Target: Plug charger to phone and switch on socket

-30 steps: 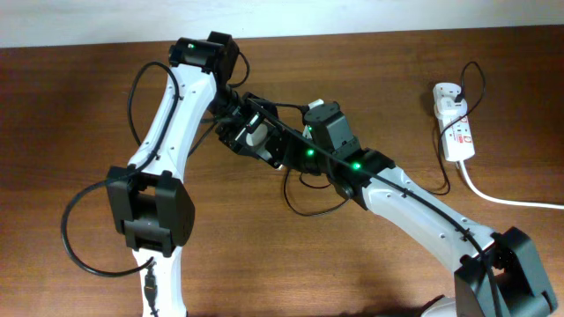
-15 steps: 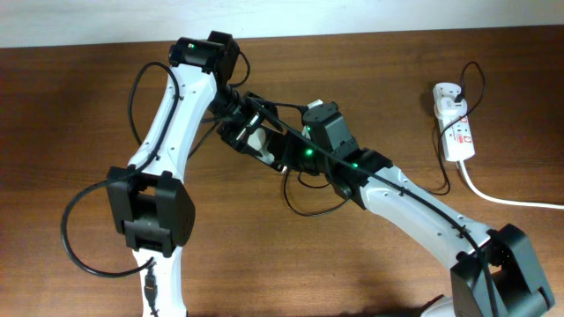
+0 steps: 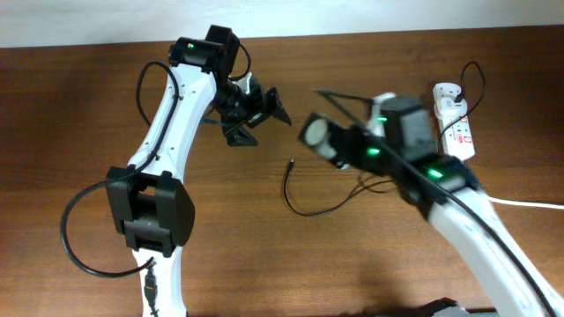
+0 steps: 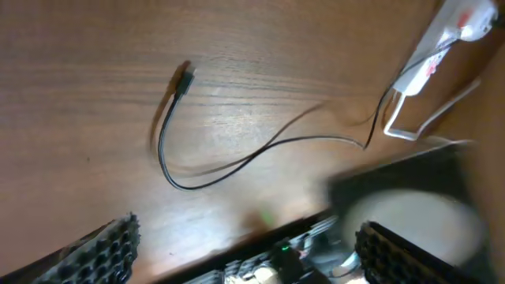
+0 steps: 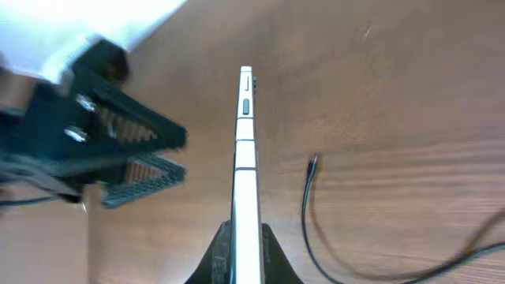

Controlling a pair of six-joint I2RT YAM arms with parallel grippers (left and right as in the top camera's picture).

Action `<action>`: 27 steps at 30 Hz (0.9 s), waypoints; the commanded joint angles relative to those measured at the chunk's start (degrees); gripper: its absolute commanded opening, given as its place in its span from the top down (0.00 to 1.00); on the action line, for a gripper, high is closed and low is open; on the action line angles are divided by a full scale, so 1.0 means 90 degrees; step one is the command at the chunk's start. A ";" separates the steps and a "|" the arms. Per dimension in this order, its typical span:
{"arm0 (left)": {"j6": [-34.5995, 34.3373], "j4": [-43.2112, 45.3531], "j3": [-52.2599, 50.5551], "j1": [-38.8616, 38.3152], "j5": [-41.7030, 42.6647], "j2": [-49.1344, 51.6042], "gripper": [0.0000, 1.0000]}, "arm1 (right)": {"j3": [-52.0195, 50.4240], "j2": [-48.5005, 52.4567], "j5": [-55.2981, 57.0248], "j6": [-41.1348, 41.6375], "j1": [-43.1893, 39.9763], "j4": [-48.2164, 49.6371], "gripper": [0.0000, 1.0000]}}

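My right gripper [image 5: 246,246] is shut on the phone [image 5: 245,150], holding it edge-on above the table; in the overhead view they are blurred, with the gripper [image 3: 357,107] behind the phone [image 3: 339,96]. My left gripper [image 3: 257,109] is open and empty, to the left of the phone and apart from it; its fingers show in its wrist view [image 4: 248,260]. The charger's black cable [image 3: 304,210] lies looped on the table with its plug tip [image 3: 292,163] free; it also shows in the wrist views [image 4: 237,162] [image 5: 314,162]. The socket [image 3: 456,123] lies at the right.
A white adapter [image 3: 448,92] sits in the socket's far end. The thick white cord [image 3: 507,200] runs off to the right. The socket also shows at the top right of the left wrist view [image 4: 442,35]. A wall edge runs along the table's back.
The two grippers were close together at mid-table. The right gripper has pulled away to the right with the phone. The left gripper has drawn back a little and stands open.
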 commanded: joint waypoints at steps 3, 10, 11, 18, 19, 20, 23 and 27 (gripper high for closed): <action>0.2458 0.0294 0.0097 0.0087 0.2195 0.0015 0.05 | 0.0102 -0.1615 0.0032 -0.0112 -0.0648 -0.0503 0.96; 0.1991 0.1523 0.0097 0.0228 0.4855 0.0015 0.00 | 0.0102 -0.1066 0.0036 0.1365 -0.0648 0.0872 0.96; 0.1715 0.1630 0.0097 0.0250 0.4852 0.0015 0.01 | 0.0102 -0.0794 0.0034 0.1627 -0.0648 0.1277 0.96; -0.0969 0.3473 0.0097 0.0321 0.5020 0.0015 0.00 | 0.0102 0.0617 0.0172 0.3082 -0.0474 0.3774 0.96; -0.1564 0.3951 0.0097 0.0318 0.4869 0.0015 0.01 | 0.0102 0.0780 0.0393 0.3470 -0.0396 0.4068 0.96; -0.2047 0.4291 0.0097 0.0306 0.4665 0.0015 0.01 | 0.0102 0.0896 0.0600 0.3934 -0.0333 0.4228 0.96; -0.3638 0.5552 0.0097 0.0296 0.4182 0.0015 0.05 | 0.0104 0.1090 0.1180 0.5187 -0.0053 0.4517 0.96; -0.5212 0.7376 0.0097 0.0214 0.3832 0.0015 0.14 | 0.0109 0.1112 0.1848 0.5542 0.0248 0.5168 0.96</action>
